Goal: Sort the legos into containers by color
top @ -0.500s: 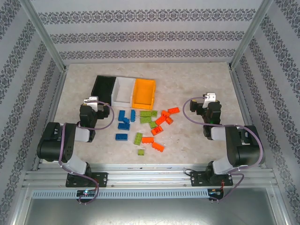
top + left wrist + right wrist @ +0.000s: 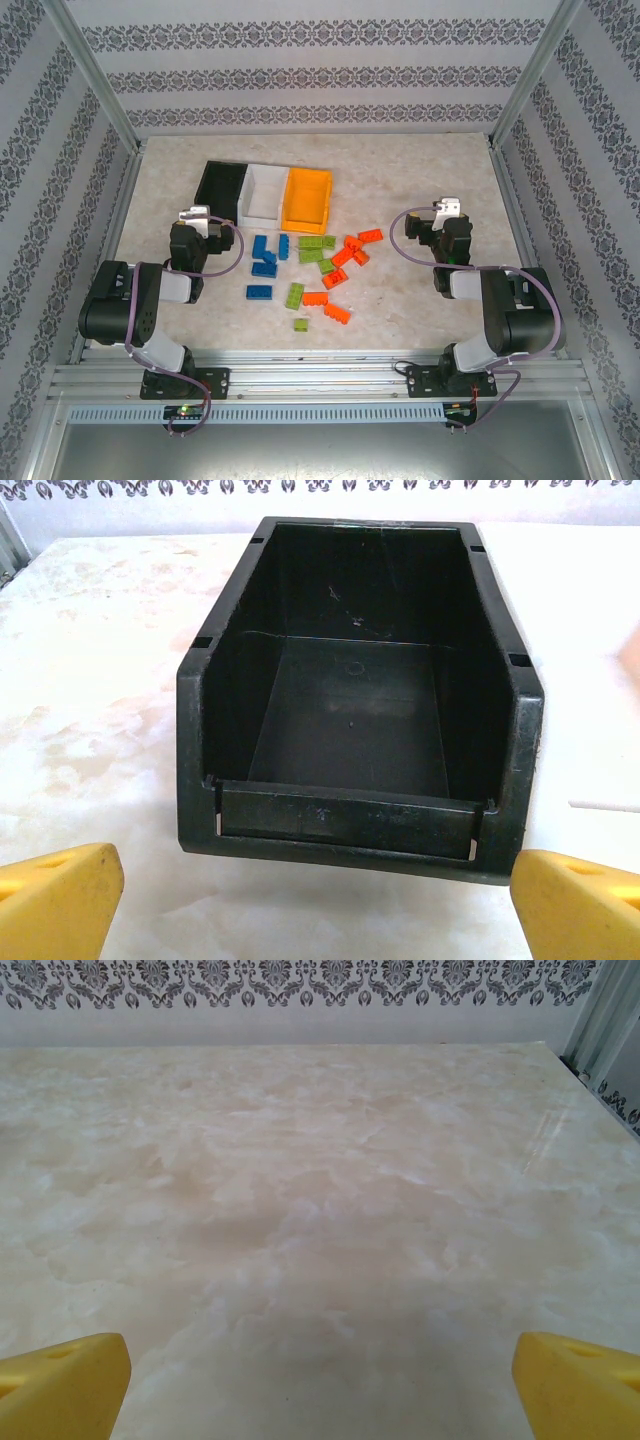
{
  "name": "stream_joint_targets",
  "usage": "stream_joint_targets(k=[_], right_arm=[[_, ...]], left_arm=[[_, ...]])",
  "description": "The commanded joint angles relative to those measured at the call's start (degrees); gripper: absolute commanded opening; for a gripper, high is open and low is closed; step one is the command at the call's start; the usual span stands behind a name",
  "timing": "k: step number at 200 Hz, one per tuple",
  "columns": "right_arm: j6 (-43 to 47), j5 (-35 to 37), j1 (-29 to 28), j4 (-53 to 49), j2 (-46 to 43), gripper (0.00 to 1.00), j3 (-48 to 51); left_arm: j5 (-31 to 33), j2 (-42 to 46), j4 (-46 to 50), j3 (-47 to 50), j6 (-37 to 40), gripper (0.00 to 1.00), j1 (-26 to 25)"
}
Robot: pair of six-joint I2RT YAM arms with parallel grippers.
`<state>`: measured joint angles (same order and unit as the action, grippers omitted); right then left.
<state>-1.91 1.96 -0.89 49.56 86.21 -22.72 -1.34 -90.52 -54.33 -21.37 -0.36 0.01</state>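
Table (image 2: 420,170): black bin (image 2: 222,186), white bin (image 2: 264,192) and orange bin (image 2: 306,200) stand touching in a row toward the far edge. Left gripper (image 2: 318,905) faces the black bin, jaws wide, empty. Right gripper (image 2: 320,1385) is near the right edge, jaws wide, empty. Legos (image 2: 326,266) lie scattered at centre, just beside the bins.

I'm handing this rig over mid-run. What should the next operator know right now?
Grippers: left gripper open, empty, facing the black bin; right gripper open, empty, over bare table.
Bins: black bin, white bin and orange bin stand side by side at the back; all look empty.
Bricks: loose on the table in front of the bins, with blue legos on the left, green legos in the middle and orange-red legos on the right.
Done: nothing sorted.
Left: every brick.
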Motion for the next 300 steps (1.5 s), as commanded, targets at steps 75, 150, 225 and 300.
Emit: stream_joint_targets(k=[75, 150, 225, 300], right_arm=[[0.21, -0.57, 0.36, 0.80, 0.38, 0.98, 0.17], [-1.32, 5.05, 0.12, -5.17, -3.66, 0.98, -1.32], [-20.85, 13.13, 1.64, -49.65, -16.11, 0.98, -19.60], [-26.19, -11.57, -0.23, -76.89, -9.46, 0.98, -39.27]], left_arm=[[-0.92, -0.27, 1.60, -1.27, 0.68, 1.00, 0.31], [6.97, 5.03, 8.07, -2.34, -1.97, 1.00, 0.26], [18.09, 9.22, 62.95, -29.11, -17.60, 1.00, 0.39], [6.96, 11.64, 75.41, -35.69, -23.84, 1.00, 0.25]])
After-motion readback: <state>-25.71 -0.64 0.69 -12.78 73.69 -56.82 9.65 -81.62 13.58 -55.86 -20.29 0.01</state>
